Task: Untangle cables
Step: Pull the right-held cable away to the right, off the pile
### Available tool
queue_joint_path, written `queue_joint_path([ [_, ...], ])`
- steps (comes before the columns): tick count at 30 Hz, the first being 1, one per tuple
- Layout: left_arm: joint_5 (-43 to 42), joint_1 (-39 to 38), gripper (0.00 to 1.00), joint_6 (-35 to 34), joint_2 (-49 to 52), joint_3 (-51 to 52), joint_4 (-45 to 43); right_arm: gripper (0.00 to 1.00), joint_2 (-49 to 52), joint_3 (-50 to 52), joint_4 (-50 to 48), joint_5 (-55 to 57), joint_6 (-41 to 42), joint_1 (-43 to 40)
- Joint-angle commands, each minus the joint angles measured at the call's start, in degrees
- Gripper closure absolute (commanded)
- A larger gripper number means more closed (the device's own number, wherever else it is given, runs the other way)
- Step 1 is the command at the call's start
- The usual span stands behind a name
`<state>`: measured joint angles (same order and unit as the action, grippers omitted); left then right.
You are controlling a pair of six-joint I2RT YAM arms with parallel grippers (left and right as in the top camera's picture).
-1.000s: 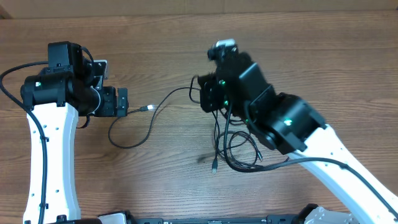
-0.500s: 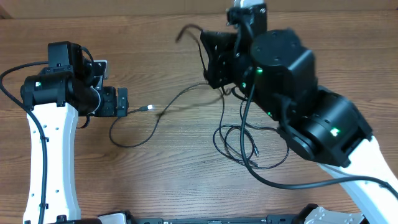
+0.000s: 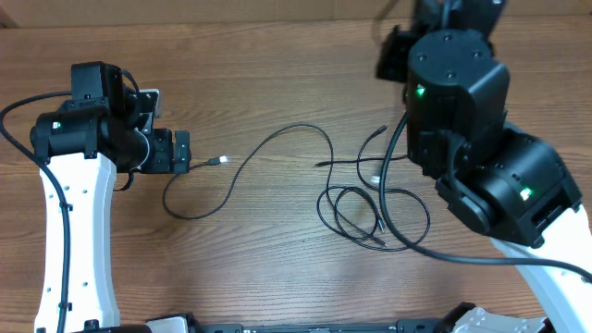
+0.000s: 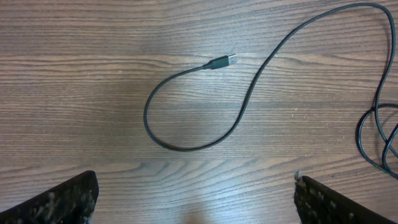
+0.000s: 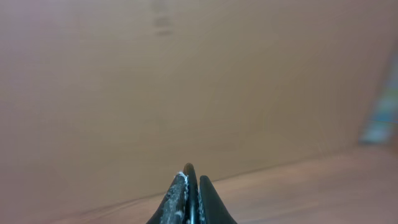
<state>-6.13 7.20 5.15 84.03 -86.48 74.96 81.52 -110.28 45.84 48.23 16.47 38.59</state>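
Lying limp on the bench (image 3: 277, 74), the light cables (image 4: 186, 149) should pinch best behind the plug (image 4: 225, 61); left end effector (image 4: 194, 185) released, right end effector (image 5: 191, 182) clenched shut.

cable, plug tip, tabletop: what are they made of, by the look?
Cable: black rubber or plastic jacket, matte; it bends in soft loops. Plug tip: metal, likely; silvery and shiny. Tabletop: wood or wood-look laminate; brown grain lines, faint sheen, can't tell which.

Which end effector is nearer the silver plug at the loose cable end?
Left. The left end effector hangs open high above the plug; the right end effector is shut, well away from it.
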Motion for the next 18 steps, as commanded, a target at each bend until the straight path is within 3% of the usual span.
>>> queue_joint_path([
  [1, 0.2, -0.11, 0.0, 1.51, 0.09, 0.26, -0.24, 0.96, -1.05, -1.49, 2.71, 12.31, -0.26, -4.92],
  [12, 0.17, -0.11, 0.0, 1.51, 0.09, 0.26, -0.24, 0.96, -1.05, -1.42, 14.73, 12.09, 3.43, -33.97],
  [18, 0.2, -0.11, 0.0, 1.51, 0.09, 0.26, -0.24, 0.96, -0.92, -0.9, 18.21, 1.92, 4.96, -50.03],
])
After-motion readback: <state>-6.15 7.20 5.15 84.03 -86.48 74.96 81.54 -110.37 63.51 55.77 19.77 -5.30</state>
